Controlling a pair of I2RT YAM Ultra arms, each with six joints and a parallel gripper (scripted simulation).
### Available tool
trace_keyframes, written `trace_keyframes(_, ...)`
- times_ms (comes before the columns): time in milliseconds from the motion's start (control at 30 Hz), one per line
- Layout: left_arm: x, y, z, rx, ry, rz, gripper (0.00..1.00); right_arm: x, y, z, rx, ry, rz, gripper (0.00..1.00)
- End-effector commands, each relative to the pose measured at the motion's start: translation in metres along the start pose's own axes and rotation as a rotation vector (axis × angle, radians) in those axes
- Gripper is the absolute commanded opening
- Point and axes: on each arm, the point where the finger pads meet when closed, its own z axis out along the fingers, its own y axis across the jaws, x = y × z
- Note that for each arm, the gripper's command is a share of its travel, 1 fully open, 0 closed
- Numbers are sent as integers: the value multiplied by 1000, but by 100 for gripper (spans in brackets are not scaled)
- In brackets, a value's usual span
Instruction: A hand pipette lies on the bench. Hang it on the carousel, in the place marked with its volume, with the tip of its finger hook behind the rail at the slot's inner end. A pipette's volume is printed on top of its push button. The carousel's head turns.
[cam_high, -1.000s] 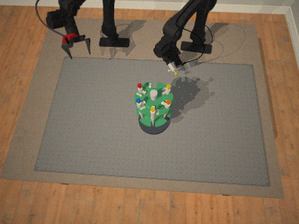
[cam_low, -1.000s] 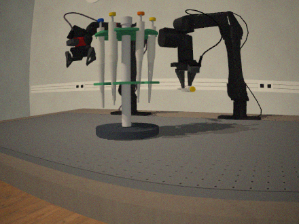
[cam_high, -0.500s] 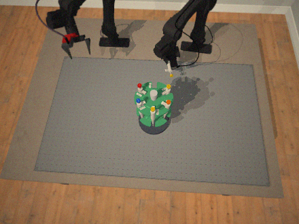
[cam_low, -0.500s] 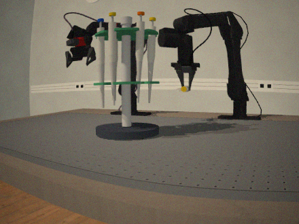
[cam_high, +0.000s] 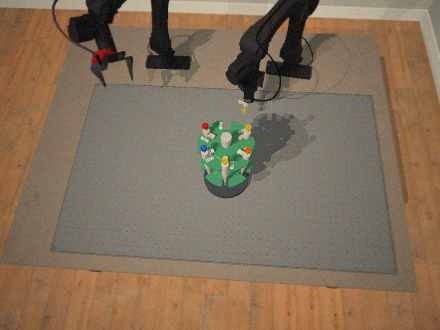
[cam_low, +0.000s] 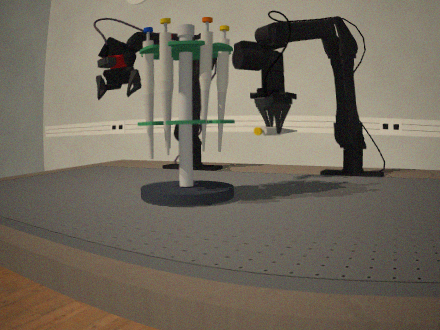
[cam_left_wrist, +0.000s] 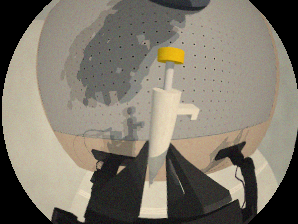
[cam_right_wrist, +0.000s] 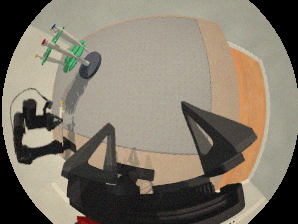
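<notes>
Grey mat (cam_high: 150, 220) (cam_low: 310, 215) (cam_left_wrist: 215, 85) (cam_right_wrist: 150, 75) below; near the carousel (cam_high: 226, 160) (cam_low: 185, 120) (cam_left_wrist: 185, 4) (cam_right_wrist: 92, 69), left gripper (cam_high: 246, 101) (cam_low: 275, 130) (cam_left_wrist: 159, 149) (cam_right_wrist: 62, 120) clamps the pipette (cam_high: 243, 104) (cam_low: 271, 131) (cam_left_wrist: 164, 120) (cam_right_wrist: 62, 111), whose narrow grip could let it swivel; right gripper (cam_high: 119, 83) (cam_low: 115, 96) (cam_right_wrist: 146, 114) gapes.

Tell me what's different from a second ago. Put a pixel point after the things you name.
The left claw (cam_high: 247, 100) (cam_low: 274, 130) (cam_left_wrist: 157, 145) (cam_right_wrist: 62, 119) has turned, swinging the held pipette's yellow button (cam_high: 244, 111) (cam_low: 257, 131) (cam_left_wrist: 171, 55) (cam_right_wrist: 62, 102) leftward in the top and exterior views. Nothing was grasped or released. The carousel (cam_high: 220, 152) (cam_low: 185, 110) (cam_left_wrist: 182, 4) (cam_right_wrist: 90, 66) and open right claw (cam_high: 118, 82) (cam_low: 116, 94) (cam_right_wrist: 143, 116) stayed put.
</notes>
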Motion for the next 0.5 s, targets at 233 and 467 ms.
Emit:
trace_keyframes(233, -3, 0, -10, 5, -17, 294, 12, -9, -3, -6, 12, -37, -25, 100)
trace_keyframes(467, -20, -3, -5, -2, 1, 288, 12, -9, -3, -6, 12, -37, -25, 100)
